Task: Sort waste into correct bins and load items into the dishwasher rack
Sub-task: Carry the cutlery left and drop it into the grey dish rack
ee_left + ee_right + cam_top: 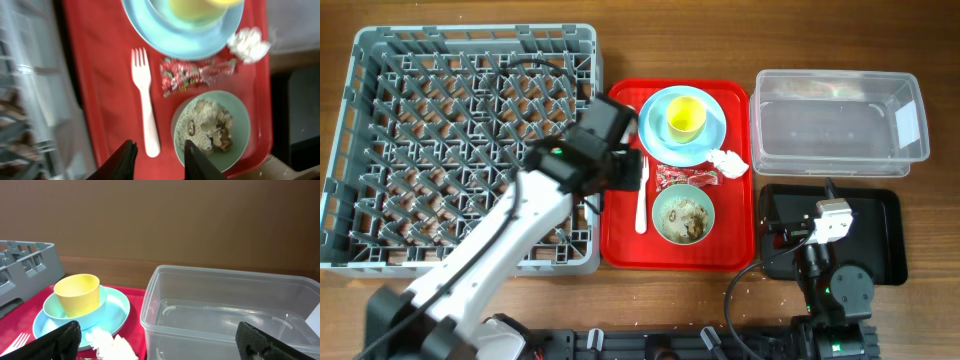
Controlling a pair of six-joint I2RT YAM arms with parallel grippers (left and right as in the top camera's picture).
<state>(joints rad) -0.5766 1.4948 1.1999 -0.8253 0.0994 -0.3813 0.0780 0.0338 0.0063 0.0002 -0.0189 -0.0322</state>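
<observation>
Left gripper (159,146) hangs over the left side of the red tray (620,240), jaws parted, nothing clamped between them. The white fork (145,100) lies flat on the tray right below. Its long axis runs toward the far edge of the table, with the tines pointing at the light blue plate (655,145) and the handle end showing in the gap between the fingers (127,157). The fingers do not touch it.

The red-and-silver wrapper (197,75) lies crosswise to the fork, between the plate and the green bowl (240,120). That bowl holds the rice scraps (205,127). The crumpled napkin (248,44) sits at the plate's rim, on the side toward the clear tub (840,75). The yellow cup (685,118) stands upright on the plate.

Right gripper (157,340) is held well above the black tray (885,240), fingers spread wide and empty, facing the tub. The grey rack (380,60) sits just beside the red tray on the left
</observation>
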